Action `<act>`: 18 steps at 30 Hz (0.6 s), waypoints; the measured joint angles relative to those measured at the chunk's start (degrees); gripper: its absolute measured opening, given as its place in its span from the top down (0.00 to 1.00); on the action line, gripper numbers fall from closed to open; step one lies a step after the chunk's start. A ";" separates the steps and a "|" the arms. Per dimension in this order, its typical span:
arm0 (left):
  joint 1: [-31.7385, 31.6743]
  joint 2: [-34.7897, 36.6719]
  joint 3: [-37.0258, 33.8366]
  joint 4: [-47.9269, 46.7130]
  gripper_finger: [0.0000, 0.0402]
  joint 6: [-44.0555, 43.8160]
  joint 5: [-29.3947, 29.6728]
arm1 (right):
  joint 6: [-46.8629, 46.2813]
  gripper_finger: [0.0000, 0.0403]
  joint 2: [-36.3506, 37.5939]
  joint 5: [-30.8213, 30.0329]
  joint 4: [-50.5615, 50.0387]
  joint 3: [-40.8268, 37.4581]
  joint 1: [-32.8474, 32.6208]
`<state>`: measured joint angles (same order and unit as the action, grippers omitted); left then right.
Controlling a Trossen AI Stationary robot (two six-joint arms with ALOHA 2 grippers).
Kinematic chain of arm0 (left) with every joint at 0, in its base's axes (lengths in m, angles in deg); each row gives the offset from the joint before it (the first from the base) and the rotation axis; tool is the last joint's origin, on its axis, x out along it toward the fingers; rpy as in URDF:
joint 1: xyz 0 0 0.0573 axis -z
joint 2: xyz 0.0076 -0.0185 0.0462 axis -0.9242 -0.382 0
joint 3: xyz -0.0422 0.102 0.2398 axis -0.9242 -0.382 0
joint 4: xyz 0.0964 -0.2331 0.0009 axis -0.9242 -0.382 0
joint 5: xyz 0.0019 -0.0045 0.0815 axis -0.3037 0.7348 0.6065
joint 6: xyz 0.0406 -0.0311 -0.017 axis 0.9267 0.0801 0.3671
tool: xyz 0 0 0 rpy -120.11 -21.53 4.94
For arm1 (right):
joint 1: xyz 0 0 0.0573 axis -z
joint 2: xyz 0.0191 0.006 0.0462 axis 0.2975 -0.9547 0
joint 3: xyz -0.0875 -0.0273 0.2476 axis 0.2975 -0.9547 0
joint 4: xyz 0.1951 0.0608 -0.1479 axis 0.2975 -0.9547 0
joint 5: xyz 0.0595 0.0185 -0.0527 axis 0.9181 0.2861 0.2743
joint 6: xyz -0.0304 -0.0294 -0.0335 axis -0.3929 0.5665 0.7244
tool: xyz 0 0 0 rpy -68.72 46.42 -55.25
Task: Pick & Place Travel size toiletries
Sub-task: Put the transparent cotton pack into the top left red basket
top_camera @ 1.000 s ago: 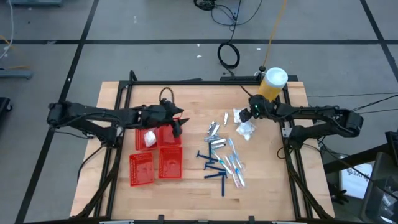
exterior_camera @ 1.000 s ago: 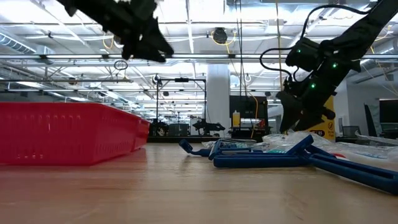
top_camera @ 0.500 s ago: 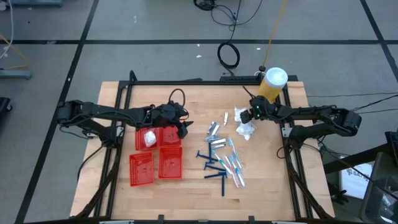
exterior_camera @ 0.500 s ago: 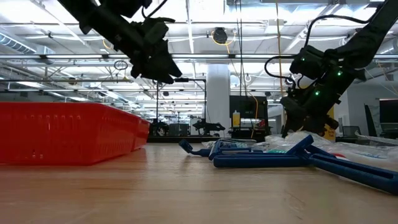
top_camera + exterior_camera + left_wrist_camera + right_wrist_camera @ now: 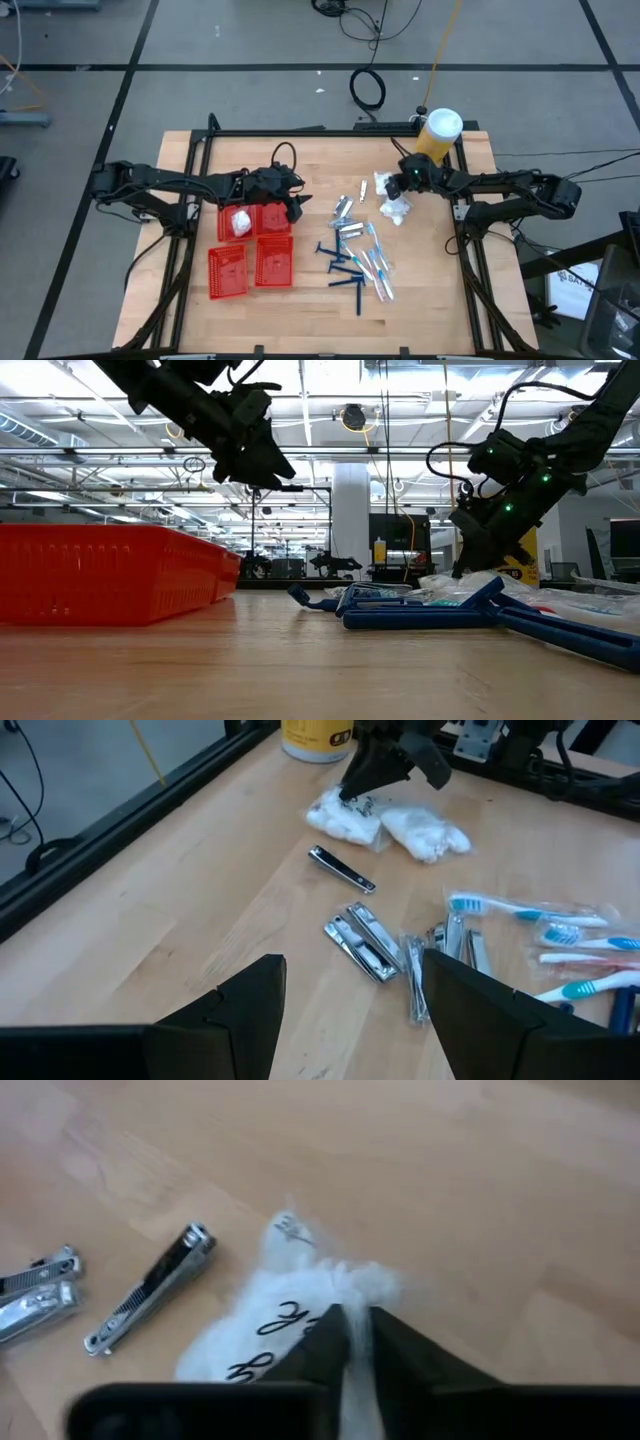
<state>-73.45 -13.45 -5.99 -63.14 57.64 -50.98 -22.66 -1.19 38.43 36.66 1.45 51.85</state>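
The toiletries lie loose on the wooden table: two white packets (image 5: 385, 185) (image 5: 398, 209), silver nail clippers (image 5: 364, 937), wrapped toothbrushes (image 5: 375, 260) and dark blue razors (image 5: 345, 272). My right gripper (image 5: 348, 1342) is down at the far packet (image 5: 285, 1315) and shut on it. My left gripper (image 5: 345, 1020) hovers open above the right edge of the red baskets (image 5: 272, 220), nothing between its fingers. One basket holds a white packet (image 5: 240, 222). My right gripper pinches the white packet at its puffy end (image 5: 335, 1292) between its two fingers. The fingers slant down at it from the table's right side (image 5: 362, 792). The packet lies on the table beside the second packet.
A yellow jar with a white lid (image 5: 440, 133) stands at the far right corner, just behind my right arm. Several red mesh baskets (image 5: 228, 272) sit left of centre. A single nail clipper (image 5: 150, 1288) lies close to the held packet. Bare wood shows along the near edge.
My left gripper has moved a little toward the table's right edge and down, then held still. My right gripper has edged toward the table's left at the far white packet, staying low.
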 joint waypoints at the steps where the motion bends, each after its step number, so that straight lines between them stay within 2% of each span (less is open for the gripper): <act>1: 0.00 0.00 0.00 0.12 0.43 0.21 0.03 | 0.68 0.98 0.02 0.02 0.84 0.00 0.00; 6: 0.00 0.00 0.00 0.46 0.43 1.31 0.07 | 2.65 0.98 0.37 4.03 6.90 0.00 -0.93; 12: -0.02 -2.87 0.15 6.78 0.43 2.52 0.94 | 9.41 0.99 0.39 10.42 21.07 0.00 -6.13; 16: 0.00 -6.02 0.12 12.24 0.43 6.00 0.94 | 17.21 0.99 0.48 9.56 29.14 0.00 -11.18; 18: -0.01 -7.53 0.13 14.55 0.43 7.01 0.97 | 21.43 1.00 0.48 7.28 32.01 -0.02 -13.73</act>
<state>-73.47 -20.97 -5.85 -48.59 64.64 -50.01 -1.23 -0.71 45.71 68.67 1.43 38.13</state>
